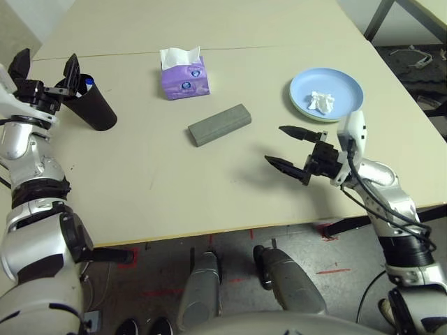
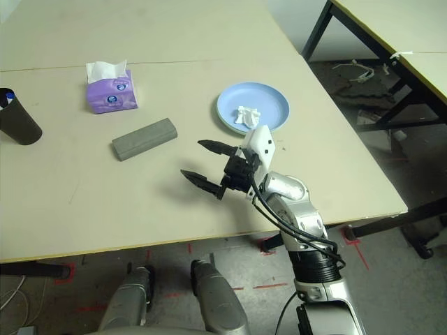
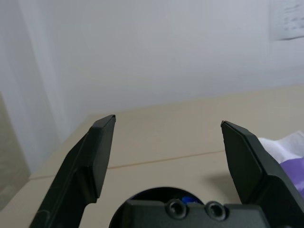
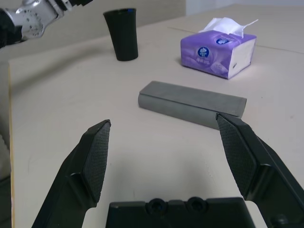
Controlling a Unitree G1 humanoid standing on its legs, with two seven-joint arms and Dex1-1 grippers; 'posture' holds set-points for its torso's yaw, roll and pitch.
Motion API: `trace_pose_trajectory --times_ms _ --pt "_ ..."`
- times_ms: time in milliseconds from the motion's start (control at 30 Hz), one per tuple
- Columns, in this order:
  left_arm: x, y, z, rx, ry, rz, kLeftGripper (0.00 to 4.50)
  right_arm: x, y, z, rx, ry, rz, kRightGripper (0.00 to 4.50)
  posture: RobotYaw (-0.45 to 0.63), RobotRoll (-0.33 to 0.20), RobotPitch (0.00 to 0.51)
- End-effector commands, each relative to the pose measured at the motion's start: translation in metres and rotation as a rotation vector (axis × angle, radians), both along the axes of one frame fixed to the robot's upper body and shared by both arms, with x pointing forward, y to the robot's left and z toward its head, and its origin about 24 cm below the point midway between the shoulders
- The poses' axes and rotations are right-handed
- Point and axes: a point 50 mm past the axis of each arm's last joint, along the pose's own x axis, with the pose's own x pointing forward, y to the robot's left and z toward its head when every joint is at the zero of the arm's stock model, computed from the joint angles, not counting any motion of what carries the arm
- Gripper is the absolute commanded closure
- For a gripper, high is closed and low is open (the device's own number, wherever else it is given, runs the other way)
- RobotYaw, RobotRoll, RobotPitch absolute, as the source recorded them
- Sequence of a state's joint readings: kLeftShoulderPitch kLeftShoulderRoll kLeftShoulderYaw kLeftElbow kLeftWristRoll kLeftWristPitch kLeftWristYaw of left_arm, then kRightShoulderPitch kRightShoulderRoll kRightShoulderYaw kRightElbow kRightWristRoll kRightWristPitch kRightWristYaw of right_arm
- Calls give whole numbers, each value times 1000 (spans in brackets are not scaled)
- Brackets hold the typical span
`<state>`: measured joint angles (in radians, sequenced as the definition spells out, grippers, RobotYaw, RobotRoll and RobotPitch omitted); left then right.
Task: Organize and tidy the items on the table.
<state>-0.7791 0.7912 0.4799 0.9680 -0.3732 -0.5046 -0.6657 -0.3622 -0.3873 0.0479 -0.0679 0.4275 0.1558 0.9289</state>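
A black cup (image 1: 96,106) stands at the table's (image 1: 140,188) far left, and a blue marker cap (image 1: 89,82) shows at its mouth. My left gripper (image 1: 45,65) hangs open just above the cup's rim, holding nothing. A grey glasses case (image 1: 219,124) lies mid-table. At the far right a blue plate (image 1: 327,87) rests on a green plate (image 1: 312,117) and carries a crumpled white tissue (image 1: 322,102). My right gripper (image 1: 274,144) is open and empty, low over the table. It points at the case (image 4: 192,103) from the right.
A purple tissue box (image 1: 183,75) stands behind the case, near the seam line (image 1: 279,47). The table's front edge runs just before my right forearm. Off the right side, another table's dark legs (image 2: 328,31) stand on the grey floor.
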Motion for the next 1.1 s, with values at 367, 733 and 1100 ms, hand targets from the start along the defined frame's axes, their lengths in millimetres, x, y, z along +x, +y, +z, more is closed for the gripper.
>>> trace_pose_trajectory --times_ms 367,733,1100 --pt "-87 18 -48 -25 280 49 48 33 -85 19 93 -169 -554 0 -147 0 256" --pt "-121 21 -83 -94 359 215 48 32 -130 -20 25 -147 -857 0 -55 0 283" --pt "-112 12 -84 -97 369 186 48 18 -152 -23 13 -152 -955 0 -84 0 286"
